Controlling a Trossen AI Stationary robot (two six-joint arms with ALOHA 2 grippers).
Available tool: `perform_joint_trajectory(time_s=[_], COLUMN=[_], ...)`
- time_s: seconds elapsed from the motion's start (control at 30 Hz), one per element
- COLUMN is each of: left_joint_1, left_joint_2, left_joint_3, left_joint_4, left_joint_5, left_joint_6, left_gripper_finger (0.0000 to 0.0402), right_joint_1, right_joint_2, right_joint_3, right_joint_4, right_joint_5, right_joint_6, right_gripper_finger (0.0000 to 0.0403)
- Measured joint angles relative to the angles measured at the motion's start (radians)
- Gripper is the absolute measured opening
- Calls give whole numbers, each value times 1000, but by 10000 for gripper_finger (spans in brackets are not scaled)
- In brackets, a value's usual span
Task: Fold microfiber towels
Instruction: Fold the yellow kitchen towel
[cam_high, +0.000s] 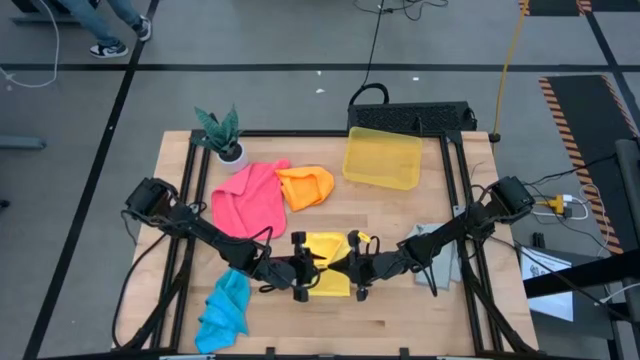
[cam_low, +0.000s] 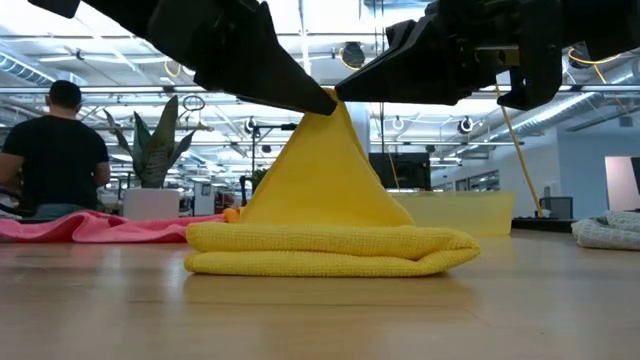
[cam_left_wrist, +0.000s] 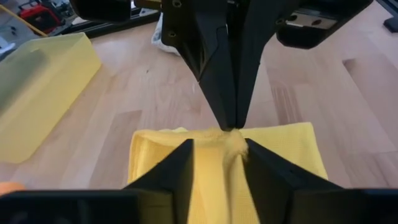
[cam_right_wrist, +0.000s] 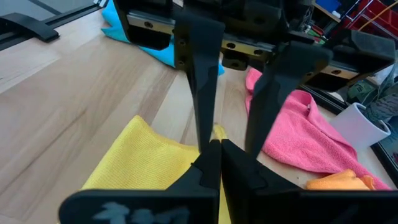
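**Two grippers meet over the yellow towel at mid-table**

The left gripper (cam_high: 300, 268) reaches in at the near middle of the table (cam_high: 400, 220), its fingers (cam_left_wrist: 180, 165) parted with a ridge of the yellow towel (cam_high: 328, 262) bunched in the gap between them; whether they press the cloth cannot be told. Facing it tip to tip, the right gripper (cam_high: 358, 268) has its fingers (cam_right_wrist: 208, 165) pinched together on a raised fold of the same towel.

From table height, the yellow towel lies folded flat in layers, with a peak of cloth drawn up like a tent to the point where the two dark grippers meet above it. From overhead that peak does not show; the towel there reads as a flat square lying between the two grippers.

The overhead view also places the rest, from left to right: the blue towel (cam_high: 224, 310) crumpled at the near left corner, the pink towel (cam_high: 250, 198) spread beside a potted plant (cam_high: 222, 135), the orange towel (cam_high: 306, 186) touching the pink one, a translucent yellow bin (cam_high: 382, 157) at the far edge, and the grey towel (cam_high: 440, 252) under the right arm. At table height a person (cam_low: 55, 150) sits in the room beyond, back turned.
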Motion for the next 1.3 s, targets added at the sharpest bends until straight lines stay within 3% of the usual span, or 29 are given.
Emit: perform_joint_trajectory(time_s=[0.3,0.53,0.83,0.93,1.1,1.3], left_joint_1=[-2,-50,-108,-112,-82,-17], left_joint_2=[0,-13,-141,-154,-145,-139], left_joint_3=[0,0,1,1,-6,-67], left_joint_4=[-6,-45,-264,-332,-427,-454], left_joint_5=[1,-29,-184,-201,-199,-199], left_joint_6=[0,-67,-228,-254,-317,-365], left_gripper_finger=[9,12,15,7,13,14], right_joint_1=[0,9,62,77,88,102], right_joint_2=[0,-4,-5,-2,5,19], right_joint_3=[0,0,0,0,0,0], right_joint_4=[0,-29,-65,-62,-79,-82], right_joint_5=[1,165,158,107,1,-5], right_joint_6=[-5,32,138,194,246,252], right_gripper_finger=[0,27,116,134,149,150])
